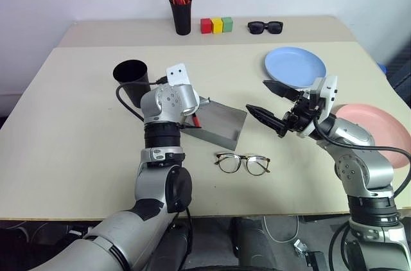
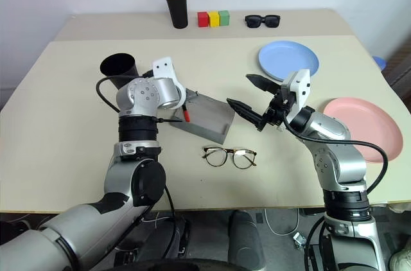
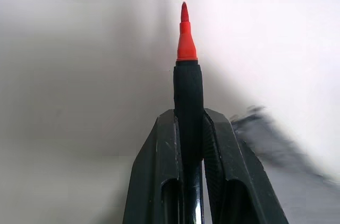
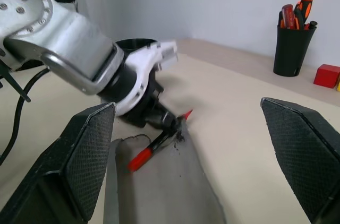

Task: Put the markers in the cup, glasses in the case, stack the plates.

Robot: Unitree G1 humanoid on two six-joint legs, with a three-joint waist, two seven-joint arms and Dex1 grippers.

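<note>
Left jaws grip the black marker over the case; right jaws gape beside it.

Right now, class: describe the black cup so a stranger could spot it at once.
On the beige table, look to the robot's left, just beyond its left arm. The cup is wide, tapered, matte black and empty, unlike the narrower pen holder holding pens at the back.
</note>
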